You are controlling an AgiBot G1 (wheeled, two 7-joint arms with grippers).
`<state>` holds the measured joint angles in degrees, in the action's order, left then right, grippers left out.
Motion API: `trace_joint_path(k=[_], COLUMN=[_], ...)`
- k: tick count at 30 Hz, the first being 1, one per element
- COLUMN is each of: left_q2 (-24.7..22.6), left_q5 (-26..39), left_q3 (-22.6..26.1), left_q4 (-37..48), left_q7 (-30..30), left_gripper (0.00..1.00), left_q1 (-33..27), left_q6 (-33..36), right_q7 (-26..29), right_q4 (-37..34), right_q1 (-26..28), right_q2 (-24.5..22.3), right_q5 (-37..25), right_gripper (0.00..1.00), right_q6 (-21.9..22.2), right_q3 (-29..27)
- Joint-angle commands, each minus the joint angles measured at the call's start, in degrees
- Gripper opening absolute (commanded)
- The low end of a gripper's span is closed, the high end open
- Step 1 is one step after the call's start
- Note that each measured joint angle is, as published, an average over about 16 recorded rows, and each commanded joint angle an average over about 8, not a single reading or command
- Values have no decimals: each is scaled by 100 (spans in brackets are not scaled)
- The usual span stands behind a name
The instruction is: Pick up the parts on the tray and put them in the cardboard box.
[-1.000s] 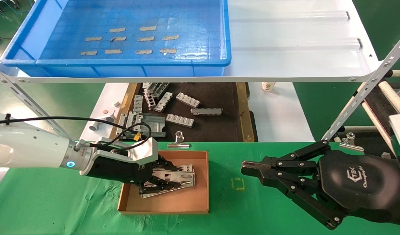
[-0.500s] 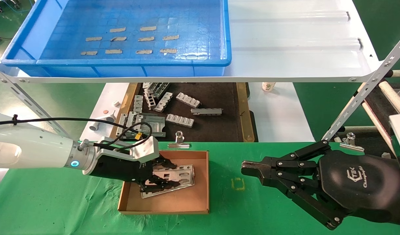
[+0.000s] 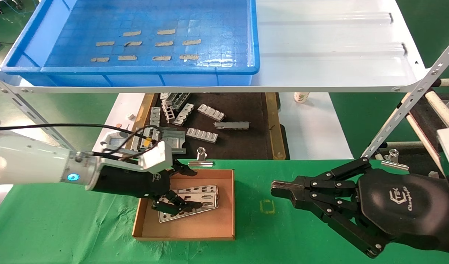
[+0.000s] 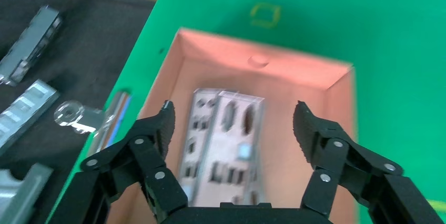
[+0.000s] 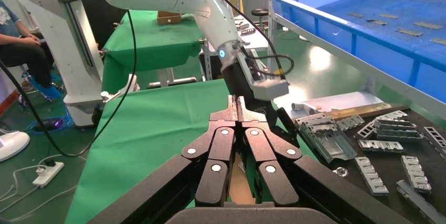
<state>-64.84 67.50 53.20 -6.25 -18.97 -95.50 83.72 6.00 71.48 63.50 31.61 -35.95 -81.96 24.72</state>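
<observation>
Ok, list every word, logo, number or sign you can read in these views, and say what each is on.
"TEK": logo on the black housing of the right claw, head view.
Cursive word under that logo: too small to read for sure.
Yellow square outline, no text: on the green cloth beside the cardboard box.
Printing on the cup under the shelf: unreadable.

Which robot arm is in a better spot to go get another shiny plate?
Probably the left. Its tool is open over the cardboard box, where the parts lie released, and it is nearer the tray. The right tool is shut, parked over the green cloth. No plates show in the tray, though.
</observation>
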Motion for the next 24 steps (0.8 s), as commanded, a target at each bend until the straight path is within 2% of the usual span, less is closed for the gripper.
trace_joint_path(k=[1, 2, 3, 24], left_q2=[28, 57, 89, 1112], left_q5=[-49, -84, -115, -1015], left_q3=[-22, -63, -106, -1412], left_q4=[66, 20, -42, -2408], left_q7=[30, 74, 121, 1144], left_gripper=[100, 100, 100, 100], left_q1=[-40, -11, 25, 1230], left_q6=[191, 211, 220, 181], right_q7=[0, 0, 0, 0], right_q4=[0, 0, 0, 0], right_q1=[0, 0, 0, 0], right_q2=[0, 0, 0, 0], right_q5=[0, 0, 0, 0], right_gripper=[90, 99, 100, 100], right_q6=[0, 0, 0, 0], right_q3=[0, 0, 0, 0])
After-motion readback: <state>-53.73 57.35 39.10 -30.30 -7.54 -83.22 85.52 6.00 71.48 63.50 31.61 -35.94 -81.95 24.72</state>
